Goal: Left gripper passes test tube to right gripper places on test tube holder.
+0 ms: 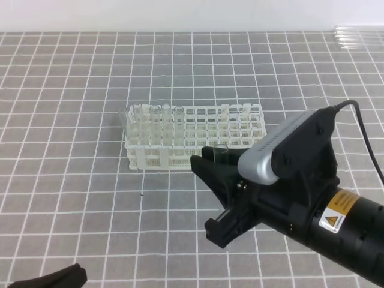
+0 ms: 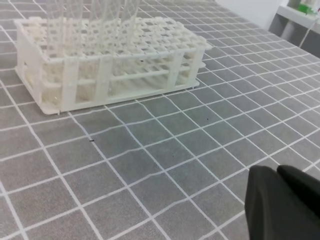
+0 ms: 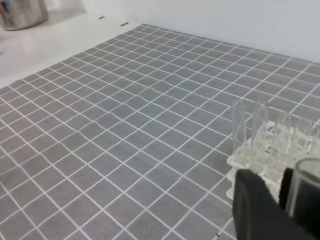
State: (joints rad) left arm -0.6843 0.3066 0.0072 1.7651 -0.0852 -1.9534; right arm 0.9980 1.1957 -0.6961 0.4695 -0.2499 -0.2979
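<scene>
Nearest to us in the high view, the left gripper (image 1: 57,277) showed only as a dark tip at the bottom left edge, low over the grey tiled table (image 1: 72,198); in its own wrist view the two black fingers (image 2: 285,205) lay pressed together with nothing between them, so we counted it clenched and empty. A little farther in, on the right, the right gripper (image 1: 217,195) reached in from the lower right corner, its ribbed silver-grey top plate and yellow warning label facing up. Its jaws were closed on the test tube (image 1: 221,153), whose clear open rim stood up just above the upper finger; in the right wrist view the same tube (image 3: 306,192) rose beside the dark fingers (image 3: 260,210) at the lower right. The tube hung above the table, just in front of the test tube holder (image 1: 240,133) and not yet in it. Beyond the gripper stood that white rack, its grid of square holes facing up, with several other clear tubes (image 1: 157,123) upright in the holes at its left end; the left wrist view showed them (image 2: 95,20) rising out of the rack's top. Farthest off, near the top right corner, more clear tubes (image 1: 359,37) lay on a white surface past the tiled mat's edge.
</scene>
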